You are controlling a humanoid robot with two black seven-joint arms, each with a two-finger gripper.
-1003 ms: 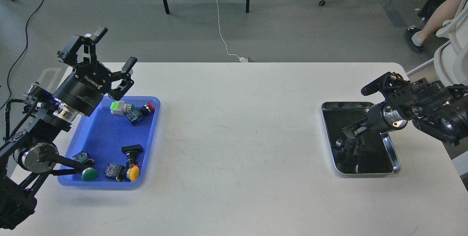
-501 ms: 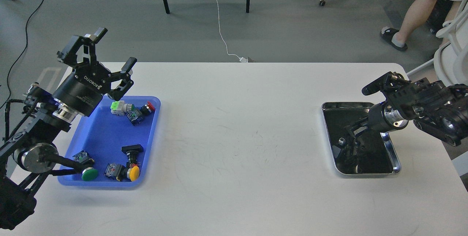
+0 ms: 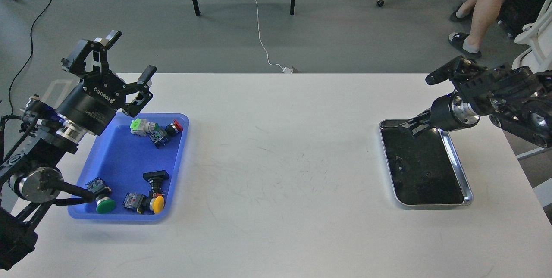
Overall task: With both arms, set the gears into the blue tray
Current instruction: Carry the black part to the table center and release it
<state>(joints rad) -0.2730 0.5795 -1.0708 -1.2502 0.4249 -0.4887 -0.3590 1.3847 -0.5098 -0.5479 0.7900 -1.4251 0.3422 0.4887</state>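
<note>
The blue tray [image 3: 116, 161] lies at the table's left and holds several coloured push-button switches [image 3: 155, 128]. My left gripper [image 3: 130, 55] hovers above the tray's far left corner, open, with nothing between its fingers. At the right, my right gripper [image 3: 413, 125] hangs over the far edge of a silver tray; it is dark against the black liner, so I cannot tell its fingers apart or whether it holds anything. On the liner lie small dark shapes that may be gears [image 3: 399, 167], too faint to be sure. No gear shows in the blue tray.
The silver metal tray [image 3: 460, 173] with black liner sits at the table's right. A person's legs [image 3: 474, 15] and a white chair [image 3: 534, 32] stand beyond the right corner. Table legs and cables are on the floor behind.
My right gripper has risen out of the silver tray's middle to its far edge. The left gripper shifted slightly left and up, still open. The person walked behind the right corner.
</note>
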